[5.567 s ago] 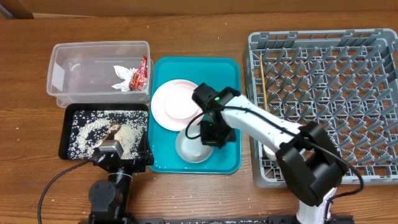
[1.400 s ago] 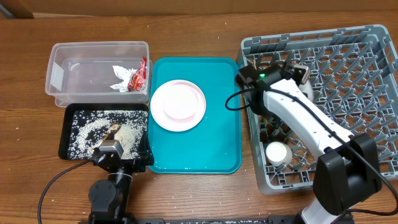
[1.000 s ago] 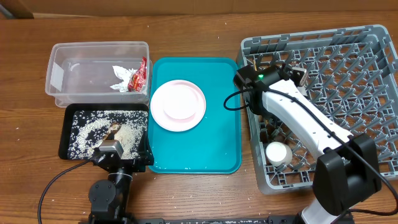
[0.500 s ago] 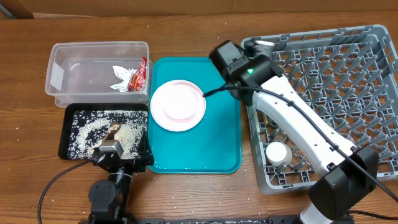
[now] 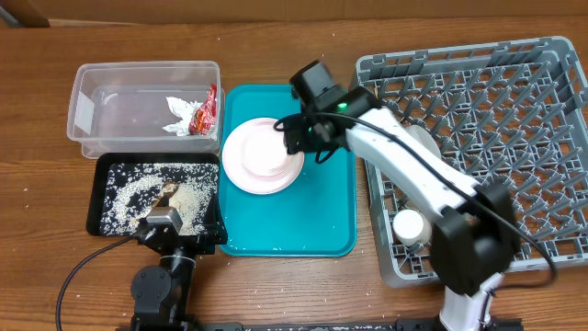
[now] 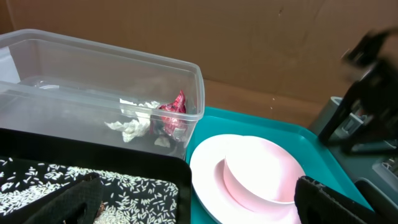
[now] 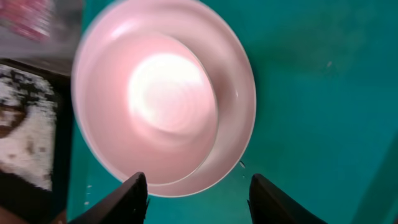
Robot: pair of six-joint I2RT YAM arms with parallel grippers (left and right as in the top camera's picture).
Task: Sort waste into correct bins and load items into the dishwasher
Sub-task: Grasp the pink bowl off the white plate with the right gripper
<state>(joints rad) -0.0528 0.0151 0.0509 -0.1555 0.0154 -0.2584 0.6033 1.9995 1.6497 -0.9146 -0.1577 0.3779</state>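
Black right gripper hovers empty, jaws partly spread, over the round pale-pink plate on the teal plastic tray. Left gripper gapes wide, holding nothing. Clear plastic tub holds crumpled white tissue and red shiny wrapper; black rectangular tray holds rice; grey plastic rack holds a small white cup.

You have bare floor on the teal plastic serving tray, widest in front of the round pale-pink plate and in a strip along its right side. To the left, the clear rectangular plastic tub and the shallow black rectangular tray stand just beside the teal tray's edge. To the right, the wall of the grey plastic dish rack hems it in, and the right arm lies stretched across that wall.
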